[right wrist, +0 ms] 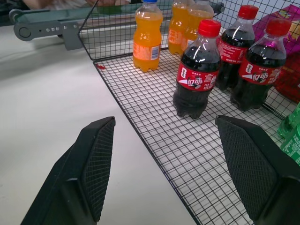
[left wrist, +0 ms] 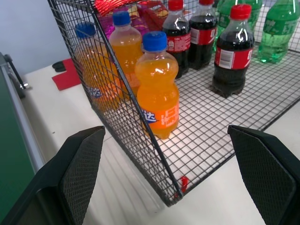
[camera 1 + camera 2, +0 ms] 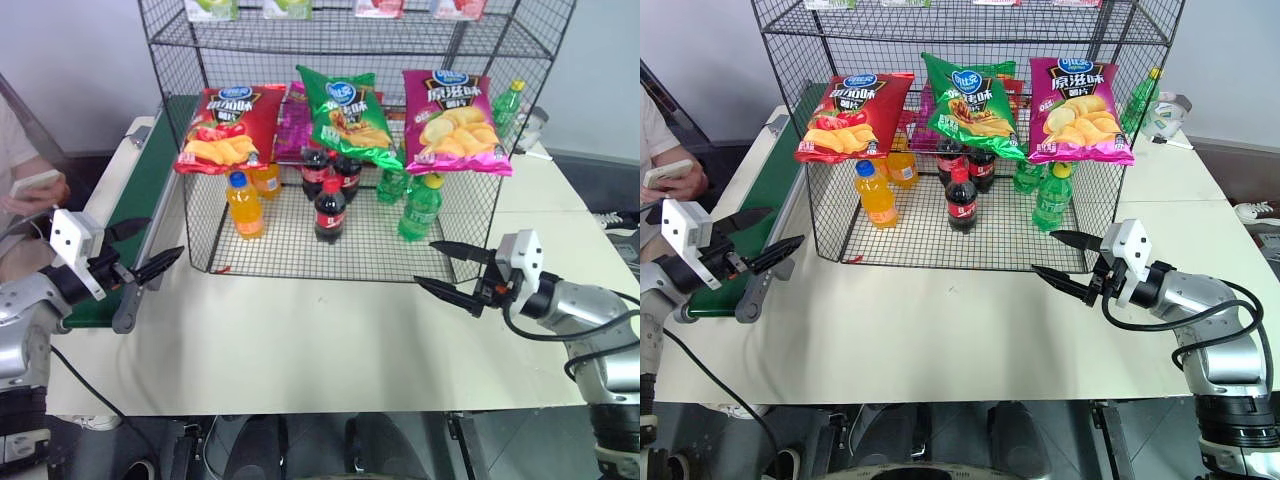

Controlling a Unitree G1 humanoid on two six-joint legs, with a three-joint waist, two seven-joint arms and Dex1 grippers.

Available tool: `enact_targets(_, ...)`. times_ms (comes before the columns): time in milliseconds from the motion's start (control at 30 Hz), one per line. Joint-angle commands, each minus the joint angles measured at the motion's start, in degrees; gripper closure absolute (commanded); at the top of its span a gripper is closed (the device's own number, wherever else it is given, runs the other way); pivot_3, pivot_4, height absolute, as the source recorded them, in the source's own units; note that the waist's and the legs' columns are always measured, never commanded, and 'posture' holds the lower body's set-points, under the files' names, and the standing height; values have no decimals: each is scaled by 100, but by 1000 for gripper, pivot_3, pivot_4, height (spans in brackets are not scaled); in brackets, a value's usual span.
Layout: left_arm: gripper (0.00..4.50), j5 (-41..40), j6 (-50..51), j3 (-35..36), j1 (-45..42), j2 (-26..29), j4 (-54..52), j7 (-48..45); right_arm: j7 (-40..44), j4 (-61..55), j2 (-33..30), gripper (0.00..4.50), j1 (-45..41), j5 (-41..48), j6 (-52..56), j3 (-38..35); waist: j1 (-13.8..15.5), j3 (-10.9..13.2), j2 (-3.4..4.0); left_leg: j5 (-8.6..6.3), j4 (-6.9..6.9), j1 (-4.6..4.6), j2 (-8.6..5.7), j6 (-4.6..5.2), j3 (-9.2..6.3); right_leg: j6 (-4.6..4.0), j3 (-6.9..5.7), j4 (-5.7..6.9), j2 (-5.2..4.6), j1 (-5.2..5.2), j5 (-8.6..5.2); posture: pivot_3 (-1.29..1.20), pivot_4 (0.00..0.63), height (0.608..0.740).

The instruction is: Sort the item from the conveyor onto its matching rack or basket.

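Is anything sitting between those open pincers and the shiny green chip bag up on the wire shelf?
Nothing visible blocks either. The glossy green chip bag lies on the tall black wire-grid rack, between a red bag and a pink one. Left pincer and right pincer hover open over bare table.

- The rack point(image 3: 200, 215) stands at centre frame on the table point(image 3: 300, 350).
- Three chip bags lie on its middle tier; the item point(image 3: 345, 115) lies between the other two.
- Bottles point(image 3: 330, 205) stand below them.
- The conveyor point(image 3: 135, 195) runs up the left edge.
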Motion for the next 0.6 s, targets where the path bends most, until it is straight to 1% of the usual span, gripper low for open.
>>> enact_targets(33, 0, -17, -138, 85, -18, 14, -103, 26, 42, 59, -9, 948, -87, 10, -161, -36, 0, 0, 0, 0, 0, 0, 0, 0, 0, 0, 0, 0, 0, 0, 0, 0, 150, 739)
enact_targets(300, 0, 86, -317, -12, -132, -8, 38, 21, 66, 187, 2, 948, -204, -64, -332, 62, 0, 0, 0, 0, 1, 0, 0, 0, 0, 0, 0, 1, 0, 0, 0, 0, 150, 739)
enact_targets(600, 0, 155, -396, -133, -511, 64, 333, -98, 62, 331, 80, 948, -251, -178, -598, 163, 3, 0, 0, 0, 2, 0, -1, 0, 0, 1, -1, 2, 1, 0, 0, 0, 150, 739)
